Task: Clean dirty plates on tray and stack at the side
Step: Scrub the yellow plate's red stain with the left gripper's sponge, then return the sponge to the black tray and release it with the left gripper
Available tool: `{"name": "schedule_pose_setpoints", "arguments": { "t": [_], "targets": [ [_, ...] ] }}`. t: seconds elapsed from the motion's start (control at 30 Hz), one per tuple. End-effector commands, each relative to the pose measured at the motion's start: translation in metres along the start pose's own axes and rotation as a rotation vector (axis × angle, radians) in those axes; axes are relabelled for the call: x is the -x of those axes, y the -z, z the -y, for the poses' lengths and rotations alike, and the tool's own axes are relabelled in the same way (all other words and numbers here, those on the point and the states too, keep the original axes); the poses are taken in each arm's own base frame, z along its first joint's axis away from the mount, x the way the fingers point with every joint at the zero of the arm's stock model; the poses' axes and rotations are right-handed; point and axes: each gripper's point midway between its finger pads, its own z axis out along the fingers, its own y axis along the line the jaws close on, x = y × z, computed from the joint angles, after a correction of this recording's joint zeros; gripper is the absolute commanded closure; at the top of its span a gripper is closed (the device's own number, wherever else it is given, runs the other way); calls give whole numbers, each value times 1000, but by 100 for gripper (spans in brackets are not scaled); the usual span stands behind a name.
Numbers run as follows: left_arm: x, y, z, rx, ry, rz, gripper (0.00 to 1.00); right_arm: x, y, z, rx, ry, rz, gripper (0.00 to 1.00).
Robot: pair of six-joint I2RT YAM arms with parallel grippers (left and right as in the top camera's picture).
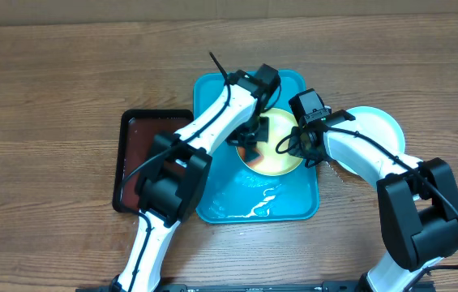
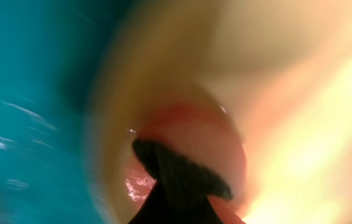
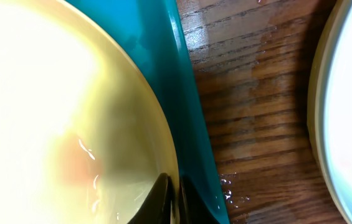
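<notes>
Pinching the rim of the yellow-green plate (image 3: pixel 70 124), the right tool (image 3: pixel 172 200) is recorded as clenched. One finger sits inside the rim and one outside, just beside the wall of the tray (image 3: pixel 182 112). The left tool (image 1: pixel 254 136) is likewise clenched, on what appears to be a pinkish-red sponge or cloth. The sponge or cloth is on the plate. The left wrist view is blurred, so finer detail cannot be read. The plate lies on the turquoise tray, toward its right wall.

Risks noted:
- The plate is held by a thin, wet rim only. If the sponge or cloth is driven hard toward the tray wall, the rim could be pulled out of the right tool and the plate spun or tipped.
- A film of water (image 1: pixel 257 203) is pooled at the tray's near end, and the plate could skate on it if let go.
- Wet patches (image 3: pixel 232 183) are seen on the worktop (image 3: pixel 256 93) between the tray and the white-bluish plate (image 3: pixel 350 112) set down beside it. A plate stacked there could slide. Whether another plate lies beneath the white-bluish one cannot be told.
- The sponge or cloth is still on the plate, so stacking now is judged premature.
- The black tray (image 1: pixel 151 154) lies beside the turquoise tray's left wall, away from the plate, and no interference from it is expected.
</notes>
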Motion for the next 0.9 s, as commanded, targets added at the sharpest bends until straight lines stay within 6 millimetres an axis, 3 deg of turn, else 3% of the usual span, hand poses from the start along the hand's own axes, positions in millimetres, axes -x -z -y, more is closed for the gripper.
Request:
{"name": "schedule_pose_setpoints", "arguments": {
  "t": [0.0, 0.17, 0.3, 0.37, 0.47, 0.63, 0.77, 0.87],
  "targets": [
    [32, 22, -29, 142, -34, 176, 96, -2, -5, 11, -52, 26, -1, 96],
    [44, 20, -10, 57, -108, 210, 96, -2, -5, 11, -52, 37, -2, 96],
    [26, 23, 17, -125, -132, 114, 96, -2, -5, 11, -53, 46, -3, 96],
    [19, 36, 26, -215, -127, 75, 96, -2, -5, 11, -53, 52, -3, 96],
    [14, 72, 27, -319, -148, 78, 96, -4, -4, 12, -57, 53, -11, 96],
    [9, 149, -16, -327, -86, 185, 96, -8, -4, 10, -41, 105, -33, 96],
    [-3, 194, -89, -198, 34, 260, 96, -15, -4, 0, 24, 171, -68, 96],
    [-17, 200, -150, -42, 157, 239, 96, -16, -4, -4, 46, 186, -75, 96]
  ]
}}
